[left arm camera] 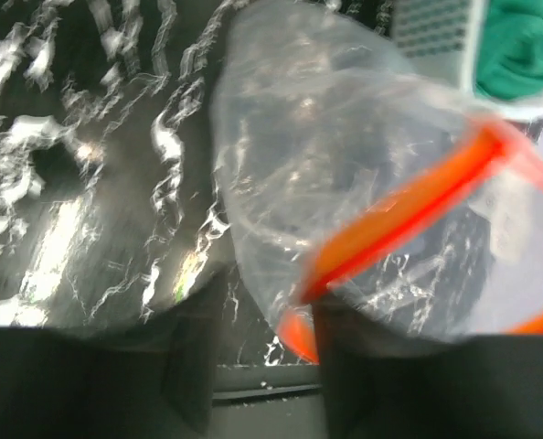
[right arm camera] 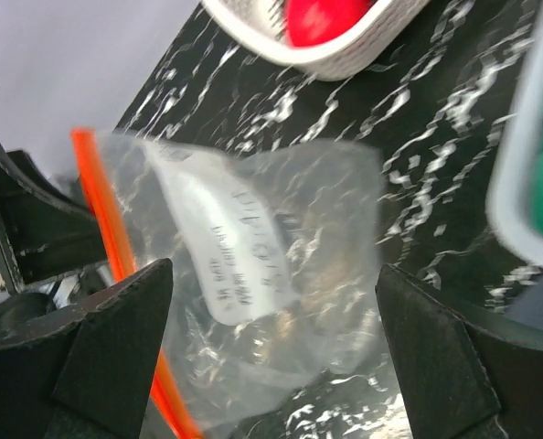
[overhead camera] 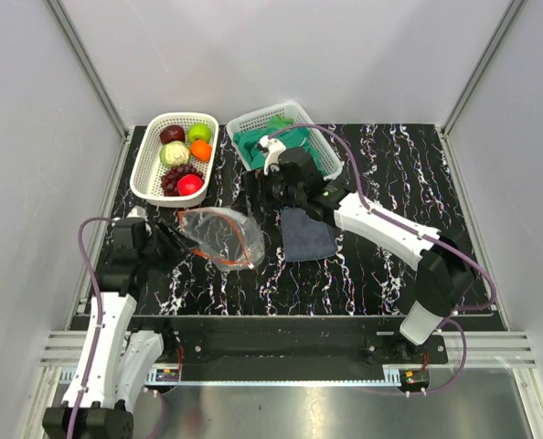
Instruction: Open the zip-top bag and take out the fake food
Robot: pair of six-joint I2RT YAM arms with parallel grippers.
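The zip-top bag (overhead camera: 218,236) is clear, with an orange-red zip strip (overhead camera: 250,240), and sits puffed up on the black marbled table. I see only a white label in it. My left gripper (overhead camera: 169,240) is at its left edge. In the left wrist view the gripper (left arm camera: 258,311) is open, and a corner of the bag (left arm camera: 345,146) lies in the gap against the right finger. My right gripper (right arm camera: 271,274) hovers wide open over the bag (right arm camera: 290,210), touching nothing. The fake food (overhead camera: 182,157) lies in a white basket (overhead camera: 143,169) at the back left.
A second white basket (overhead camera: 253,116) holding green cloths (overhead camera: 285,137) stands at the back centre, right behind my right wrist. A dark grey-blue cloth (overhead camera: 306,235) lies flat to the right of the bag. The table is walled on three sides.
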